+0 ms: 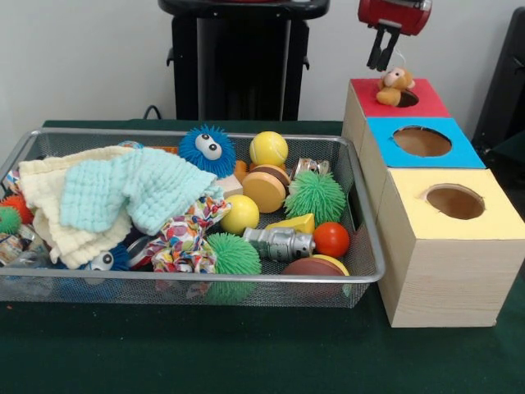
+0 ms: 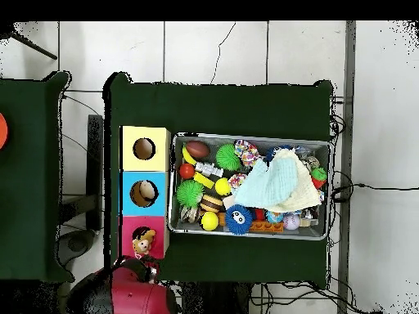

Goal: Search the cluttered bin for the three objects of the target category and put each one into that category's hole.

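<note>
We see the gripper (image 1: 381, 59) empty above the plush toy (image 1: 394, 85) in the red box (image 1: 422, 103); it looks soft and light, so we would pinch its head.

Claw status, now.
Claw: holding nothing, hanging just above the small brown plush monkey that sits in the red box's hole; open or closed cannot be told.

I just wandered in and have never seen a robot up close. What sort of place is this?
Probably a robotics lab set up for a sorting test: a wire bin crammed with toys, three boxes with coloured holed tops, and a red gripper above a small stuffed toy at the red hole.
</note>
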Controlling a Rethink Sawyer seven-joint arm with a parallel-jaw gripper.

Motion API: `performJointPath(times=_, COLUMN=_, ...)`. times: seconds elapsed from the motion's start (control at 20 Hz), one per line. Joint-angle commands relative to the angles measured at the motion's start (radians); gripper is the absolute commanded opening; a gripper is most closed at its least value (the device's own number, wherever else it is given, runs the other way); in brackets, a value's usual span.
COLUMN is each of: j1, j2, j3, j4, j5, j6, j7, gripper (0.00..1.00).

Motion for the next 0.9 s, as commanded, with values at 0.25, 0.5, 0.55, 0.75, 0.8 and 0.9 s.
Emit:
performJointPath(times=0.25, j1=0.033, j2=-0.024, j3=-0.006, j4=-0.062, j5=0.036, j6=0.144, j7=0.237, gripper=0.0)
performJointPath(times=0.5, j1=-0.009, j2=0.019, j3=0.074, j4=-0.019, j5=0.069, j6=0.021, j7=0.233, gripper=0.0)
performJointPath(times=0.55, j1=-0.014, j2=0.027, j3=0.088, j4=-0.012, j5=0.076, j6=0.0, j7=0.236, gripper=0.0)
performJointPath(times=0.75, j1=-0.045, j2=0.053, j3=0.145, j4=-0.003, j5=0.09, j6=-0.086, j7=0.233, gripper=0.0)
performJointPath(times=0.8, j1=-0.05, j2=0.053, j3=0.149, j4=0.001, j5=0.092, j6=-0.103, j7=0.238, gripper=0.0)
performJointPath(times=0.9, j1=-0.068, j2=0.061, j3=0.164, j4=0.003, j5=0.09, j6=-0.159, j7=0.245, gripper=0.0)
